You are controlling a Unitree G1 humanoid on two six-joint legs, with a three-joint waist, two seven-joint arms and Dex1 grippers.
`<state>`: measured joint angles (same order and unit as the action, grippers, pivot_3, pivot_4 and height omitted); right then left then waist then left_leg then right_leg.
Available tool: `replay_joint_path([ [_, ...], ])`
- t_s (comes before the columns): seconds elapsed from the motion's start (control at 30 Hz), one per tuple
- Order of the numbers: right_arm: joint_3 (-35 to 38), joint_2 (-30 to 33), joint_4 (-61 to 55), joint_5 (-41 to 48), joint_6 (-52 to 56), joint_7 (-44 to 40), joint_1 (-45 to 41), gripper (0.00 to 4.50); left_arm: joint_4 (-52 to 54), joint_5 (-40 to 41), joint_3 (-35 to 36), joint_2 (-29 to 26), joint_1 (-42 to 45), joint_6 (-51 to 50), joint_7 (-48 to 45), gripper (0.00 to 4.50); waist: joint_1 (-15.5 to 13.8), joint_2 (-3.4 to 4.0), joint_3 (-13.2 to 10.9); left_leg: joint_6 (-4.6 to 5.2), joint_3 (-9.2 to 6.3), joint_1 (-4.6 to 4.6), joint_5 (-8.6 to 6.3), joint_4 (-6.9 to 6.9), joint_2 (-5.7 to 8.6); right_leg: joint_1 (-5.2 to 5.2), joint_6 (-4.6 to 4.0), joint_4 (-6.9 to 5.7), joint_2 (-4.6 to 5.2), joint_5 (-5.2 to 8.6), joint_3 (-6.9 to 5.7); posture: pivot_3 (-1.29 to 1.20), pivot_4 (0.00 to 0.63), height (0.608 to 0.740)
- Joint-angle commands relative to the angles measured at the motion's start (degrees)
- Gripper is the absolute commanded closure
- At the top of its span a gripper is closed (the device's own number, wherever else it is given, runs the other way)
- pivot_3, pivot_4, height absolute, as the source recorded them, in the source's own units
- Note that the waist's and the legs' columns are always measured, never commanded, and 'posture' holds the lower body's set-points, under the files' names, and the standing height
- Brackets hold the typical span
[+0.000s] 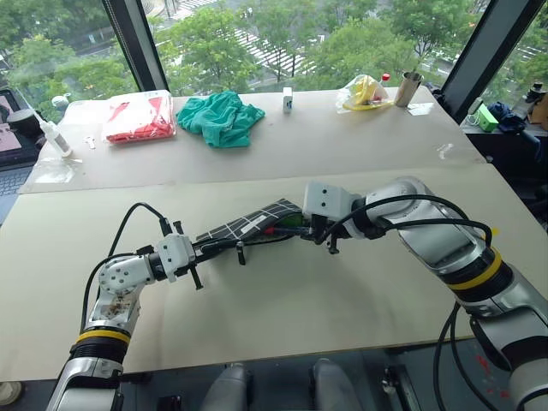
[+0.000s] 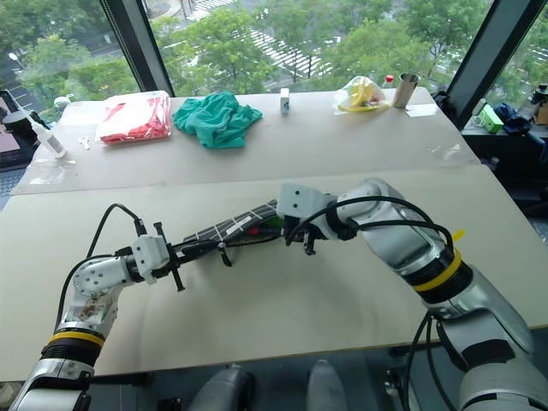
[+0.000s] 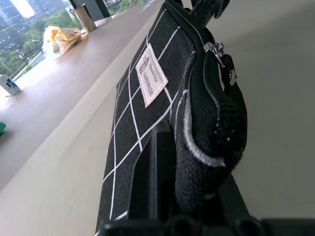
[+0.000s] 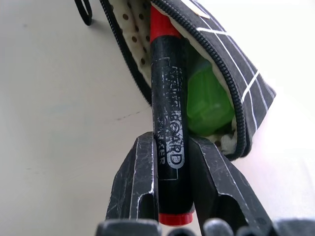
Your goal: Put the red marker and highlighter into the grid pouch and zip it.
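Tall windows with green trees behind them frame your pale desk [image 1: 282, 300], and a second desk [image 1: 342, 141] butts against its far edge. On your near desk, the left gripper [image 1: 224, 246] has its jaws clenched on one end of the grid pouch [image 1: 253, 221], holding it level above the surface; in the left wrist view you see the fabric pinched between the black fingers [image 3: 156, 182], the white label facing outward and the zipper [image 3: 219, 93] running along the right-hand edge. The pouch mouth gapes open at the other end.

Your right gripper [image 4: 171, 179] reaches in from the right, angled down toward that opening, its jaws grasping the red marker [image 4: 169, 118] around the dark barrel. The marker's capped tip sits inside the pouch mouth, against the dotted lining, while its red tail end pokes out behind the fingers. Just beside the marker, the highlighter [image 4: 209, 101] already lies inside the pouch, its lime-green end showing.

On the far desk you can see a red-and-white plastic bag [image 1: 139, 117], a crumpled green cloth [image 1: 221, 117], a small white box [image 1: 288, 99], a yellow bag [image 1: 363, 92] and a metal cup [image 1: 408, 88].
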<state>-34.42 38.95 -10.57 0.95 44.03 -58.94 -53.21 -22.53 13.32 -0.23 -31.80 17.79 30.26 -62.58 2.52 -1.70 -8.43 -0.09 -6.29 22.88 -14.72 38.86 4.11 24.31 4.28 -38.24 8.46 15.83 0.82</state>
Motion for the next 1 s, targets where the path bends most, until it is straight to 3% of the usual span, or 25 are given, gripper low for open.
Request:
replay_joint_path([
  [0.03, -2.2, -4.2, -1.7, -1.8, -0.2, -0.6, -3.2, 3.98, -0.4, -1.3, -1.5, -0.3, 0.6, 2.6, -1.2, 4.5, 0.0, 0.0, 0.0, -0.03, -0.01, 0.0, 0.02, -0.02, 0.0, 0.01, 0.0, -0.01, 0.0, 0.0, 0.0, 0.0, 0.15, 0.74],
  [0.37, -11.2, -6.8, 3.0, -12.7, -10.2, -0.6, -1.5, 3.98, -1.9, -1.7, -1.9, 0.5, 1.0, 4.0, -1.6, 4.5, 0.0, 0.0, 0.0, -0.06, -0.03, 0.0, 0.03, 0.04, 0.03, 0.0, 0.04, -0.07, 0.0, -0.03, -0.01, 0.0, 0.15, 0.74],
  [0.57, -6.0, -12.8, 11.3, -15.7, -15.8, 5.9, -2.9, 3.98, -2.0, -1.5, -1.9, 0.5, 1.1, 3.9, -1.5, 4.5, 0.2, 0.0, 0.0, -0.08, -0.01, -0.03, 0.05, 0.03, 0.02, 0.04, 0.04, -0.19, 0.0, -0.03, -0.01, 0.0, 0.15, 0.74],
  [0.63, -4.1, -13.3, 11.3, -14.3, -17.1, 4.5, -2.8, 2.98, -1.9, -1.4, -1.9, 0.6, 1.1, 3.9, -1.5, 4.5, 0.2, 0.0, 0.0, -0.09, -0.01, -0.02, 0.05, 0.02, 0.02, 0.07, 0.04, -0.21, 0.0, -0.03, 0.0, 0.0, 0.15, 0.74],
  [0.77, 0.0, -12.5, 7.2, -9.5, -8.6, -1.8, -1.4, 1.76, -2.0, -1.0, -1.5, 0.8, 1.5, 3.4, -1.2, 4.5, 0.1, 0.0, 0.0, -0.09, -0.02, -0.01, 0.05, 0.02, 0.03, 0.05, 0.03, -0.19, 0.01, -0.03, 0.0, 0.0, 0.15, 0.74],
  [1.0, 13.1, -2.8, -1.3, 4.2, -3.9, -12.5, 3.9, 1.76, -0.8, 1.8, 0.7, 2.8, 2.1, -0.3, 1.4, 4.5, -0.7, 0.0, 0.0, -0.05, -0.07, 0.03, 0.03, 0.08, 0.06, -0.05, 0.04, -0.04, 0.02, -0.03, -0.03, 0.0, 0.15, 0.74],
])
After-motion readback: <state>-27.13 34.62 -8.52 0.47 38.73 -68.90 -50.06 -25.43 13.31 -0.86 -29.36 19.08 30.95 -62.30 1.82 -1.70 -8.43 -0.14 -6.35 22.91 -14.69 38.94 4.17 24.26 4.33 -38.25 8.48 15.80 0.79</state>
